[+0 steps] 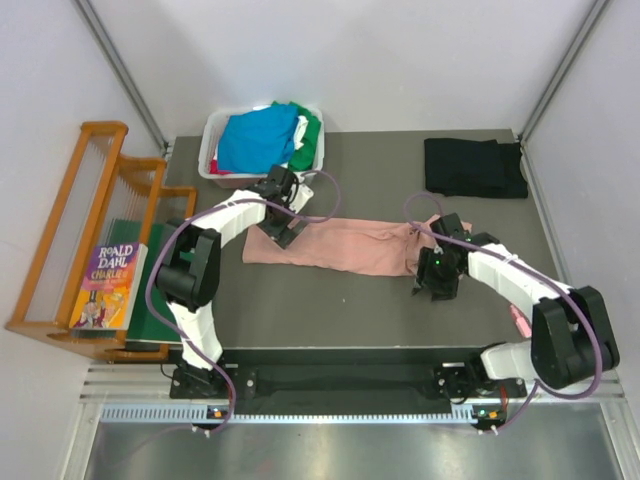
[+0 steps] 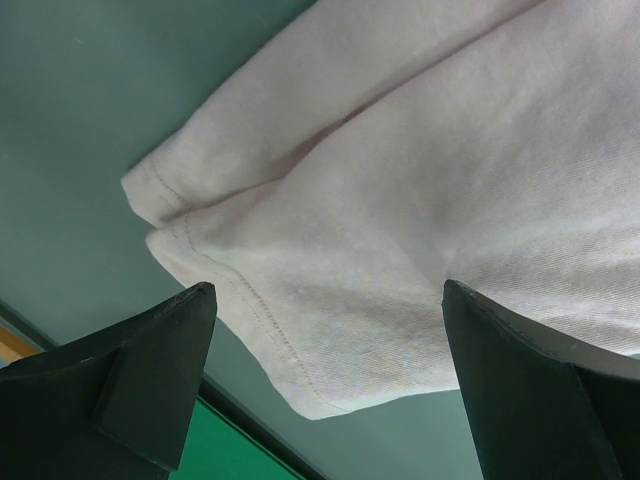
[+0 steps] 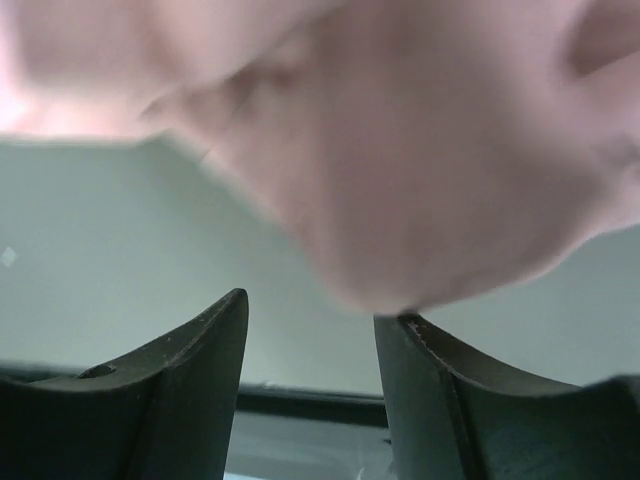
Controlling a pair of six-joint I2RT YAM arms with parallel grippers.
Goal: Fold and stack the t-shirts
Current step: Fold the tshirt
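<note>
The dusty-pink t-shirt lies at the centre of the table as a long, narrow band running from 9 o'clock to 3 o'clock, and the step in hand looks to be the cross fold that shortens this band. The left gripper hovers over the band's 9 o'clock end with its jaws spread wide; its wrist view shows a stitched hem corner lying in two layers between the fingers, not yet pinched. The right gripper sits at the 3 o'clock end, where the cloth is bunched, and its fingers stand apart at a narrower gap with nothing between them, a blurred lobe of pink hanging close above the tips. To do this well, the left gripper should probably drop straight down and bite both hem layers a little in from the edge, so that neither one slips free. The right end likely needs smoothing or a firm pinch on the whole bunch before any lift. Carrying one end low across to the other should keep the band from twisting. The folded black t-shirt waits at 1 o'clock as the likely stack, and more shirts fill the basket at 11 o'clock.
</note>
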